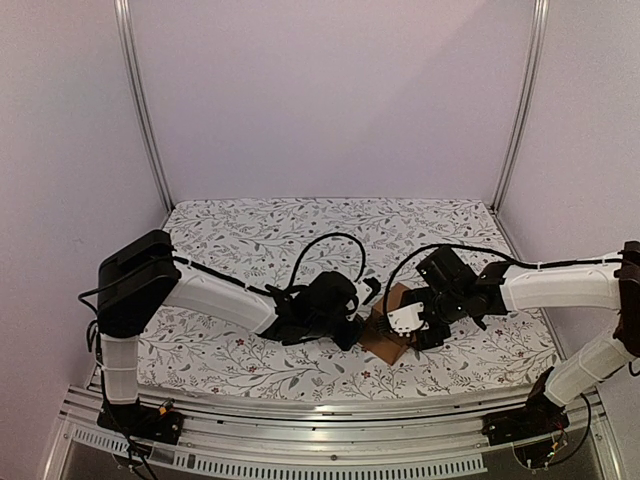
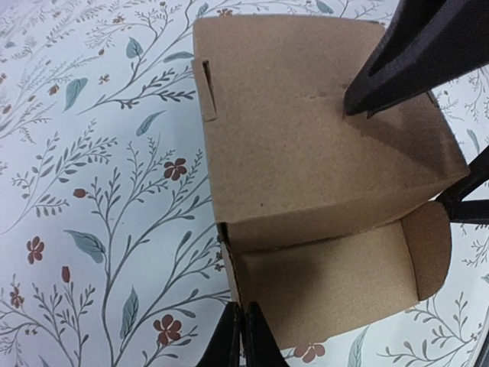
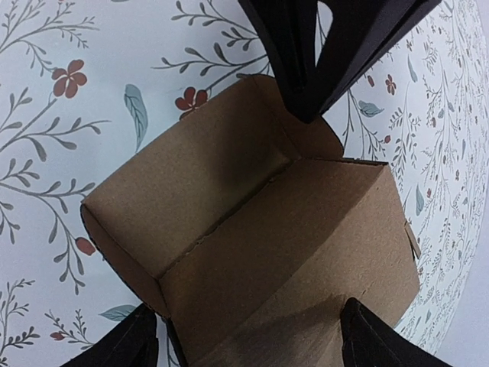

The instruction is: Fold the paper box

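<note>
Left fingers [image 2: 256,348] pinched shut on the paper box [image 2: 306,153] flap; right fingers [image 3: 374,344] apart, straddling it on floral cloth [image 2: 99,191]

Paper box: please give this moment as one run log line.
paper box: partly folded, one end open | left fingers: shut on its wall edge | right fingers: open, straddling it

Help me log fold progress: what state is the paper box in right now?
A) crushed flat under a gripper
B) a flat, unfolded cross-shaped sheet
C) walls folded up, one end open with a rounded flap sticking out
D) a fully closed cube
C: the left wrist view looks into the paper box through an open end, and a rounded flap stands out beside that opening, not tucked in.
</note>
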